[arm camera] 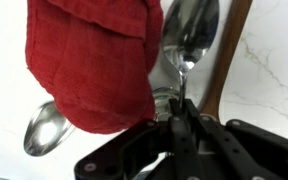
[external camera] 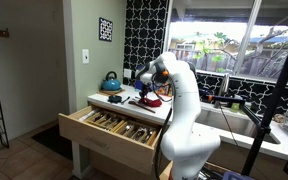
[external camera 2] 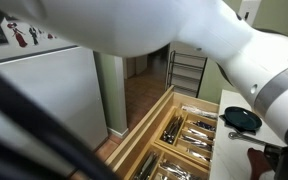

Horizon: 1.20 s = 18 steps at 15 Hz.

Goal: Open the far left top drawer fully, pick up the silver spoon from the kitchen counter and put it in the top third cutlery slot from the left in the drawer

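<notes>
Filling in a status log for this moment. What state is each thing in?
Drawer: open, cutlery in its compartments.
Gripper: shut on spoon, at its handle.
Spoon: held by its handle; lifted or not, unclear.
Second spoon: lying on the counter, handle hidden by red cloth.
Kettle: upright on the counter.

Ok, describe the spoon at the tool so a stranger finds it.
On the white kitchen counter lies a red cloth. The spoon has its bowl at the cloth's upper right edge in the wrist view, its handle running into the shut tool. The other spoon pokes out lower left, partly under the cloth.
</notes>
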Motion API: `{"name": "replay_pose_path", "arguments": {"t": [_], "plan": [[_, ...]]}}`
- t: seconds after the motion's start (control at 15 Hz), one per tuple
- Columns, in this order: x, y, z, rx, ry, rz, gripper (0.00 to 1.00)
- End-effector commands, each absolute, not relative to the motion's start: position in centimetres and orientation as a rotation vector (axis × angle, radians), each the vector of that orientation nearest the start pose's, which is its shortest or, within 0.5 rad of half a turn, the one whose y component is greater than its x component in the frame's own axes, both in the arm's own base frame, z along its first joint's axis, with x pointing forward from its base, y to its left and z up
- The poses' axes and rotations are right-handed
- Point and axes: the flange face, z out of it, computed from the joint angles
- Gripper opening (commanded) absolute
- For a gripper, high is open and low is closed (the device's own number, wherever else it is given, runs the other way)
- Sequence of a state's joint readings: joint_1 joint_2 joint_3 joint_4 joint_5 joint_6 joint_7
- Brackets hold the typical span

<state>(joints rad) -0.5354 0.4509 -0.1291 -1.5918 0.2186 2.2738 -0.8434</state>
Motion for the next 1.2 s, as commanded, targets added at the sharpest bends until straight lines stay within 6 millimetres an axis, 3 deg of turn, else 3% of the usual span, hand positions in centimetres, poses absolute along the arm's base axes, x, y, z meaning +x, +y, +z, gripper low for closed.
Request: {"name": "replay_pose_path", "arguments": {"t": [0.0, 0.33, 0.73, 1.13], "plan": [[56.1, -40.4, 42.2, -3.160, -0.268, -0.455, 0.02], [56.8, -37.1, 44.3, -3.134, -0.485, -0.483, 0.02], [57.3, -29.5, 46.2, -3.063, -0.804, -0.458, 0.02], [58.2, -22.3, 46.3, -2.961, -1.296, -0.431, 0.02]]}}
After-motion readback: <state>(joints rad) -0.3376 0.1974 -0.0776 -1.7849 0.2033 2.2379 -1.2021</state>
